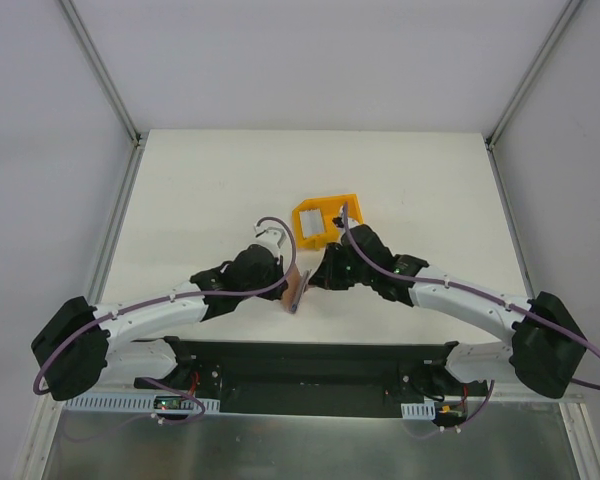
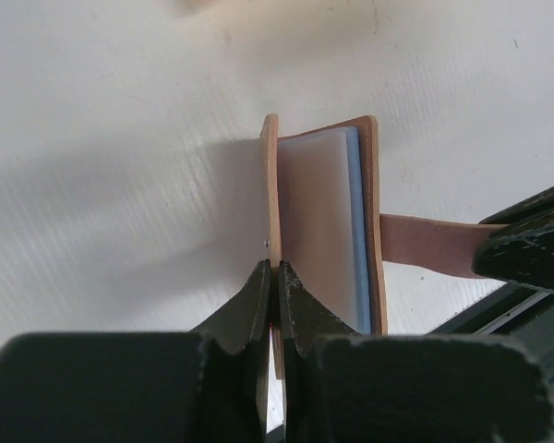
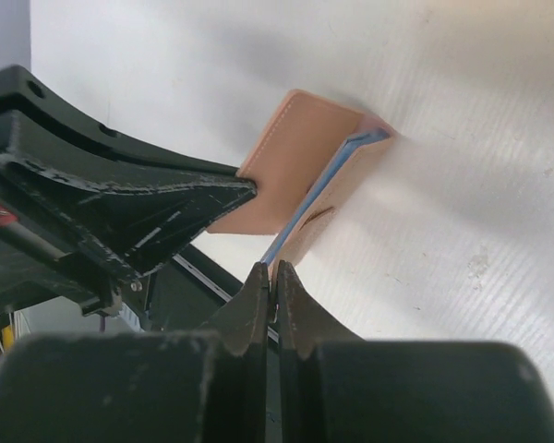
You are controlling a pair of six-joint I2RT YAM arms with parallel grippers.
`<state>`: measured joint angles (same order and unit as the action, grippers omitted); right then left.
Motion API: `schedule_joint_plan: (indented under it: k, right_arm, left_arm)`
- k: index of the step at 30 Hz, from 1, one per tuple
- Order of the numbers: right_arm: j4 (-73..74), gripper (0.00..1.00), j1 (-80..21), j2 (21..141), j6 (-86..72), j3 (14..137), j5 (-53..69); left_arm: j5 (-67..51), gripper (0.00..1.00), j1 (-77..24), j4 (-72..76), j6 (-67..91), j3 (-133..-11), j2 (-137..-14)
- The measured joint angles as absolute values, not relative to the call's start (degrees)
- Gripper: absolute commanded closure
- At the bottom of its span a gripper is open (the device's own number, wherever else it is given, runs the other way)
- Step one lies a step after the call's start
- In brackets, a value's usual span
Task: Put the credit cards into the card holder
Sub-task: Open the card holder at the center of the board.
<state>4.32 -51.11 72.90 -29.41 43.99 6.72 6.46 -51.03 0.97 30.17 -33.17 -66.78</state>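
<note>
Top external view: the two arms stood tip to tip near the front of the table (image 1: 210, 180), the brown holder (image 1: 297, 285) pinched on edge between them, just in front of a yellow bin (image 1: 330, 202). The left gripper (image 2: 275, 277) was clamped shut on the edge of one flap. The right gripper (image 3: 272, 277), jaws likewise closed, held the tab (image 2: 425, 245) on the other flap, apparently to spread the holder like a book and stop it folding. Pale plastic sleeves sat inside, against the tab-side flap. Whether the holder touched the table could not be told. A small grey item (image 1: 315, 222) in the bin, possibly a card, suggested the job was unfinished.
</note>
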Motion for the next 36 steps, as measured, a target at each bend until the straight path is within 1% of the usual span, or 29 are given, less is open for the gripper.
schedule_joint_plan:
  k: [7,13,19,23,26,31,36]
  right_arm:
    - [3.77,1.0,-51.09,75.61,-29.47,47.33,8.47]
    - [4.23,1.0,-51.16,79.07,-29.89,49.47,9.98]
    - [11.49,1.0,-51.22,79.09,-29.93,54.08,10.39]
    - [13.91,1.0,-51.03,80.01,-29.71,58.17,14.59]
    - [13.26,1.0,-51.29,82.48,-28.88,59.81,17.3]
    - [13.3,1.0,-51.62,85.76,-26.92,59.59,18.04]
    - [13.19,0.99,-50.85,84.29,-25.93,54.59,15.44]
  left_arm:
    - [7.77,1.0,-51.03,0.1,34.7,-30.79,-63.07]
    - [8.03,1.0,-51.03,0.1,36.97,-30.06,-62.48]
    - [9.69,1.0,-51.03,0.01,41.34,-28.05,-57.39]
    - [11.05,1.0,-51.03,-1.48,46.39,-26.46,-53.17]
    - [11.44,1.0,-51.03,-2.13,49.15,-26.2,-53.1]
    - [14.17,1.0,-51.03,-3.29,52.14,-22.33,-52.01]
    - [15.59,1.0,-51.03,-4.6,52.56,-21.32,-49.87]
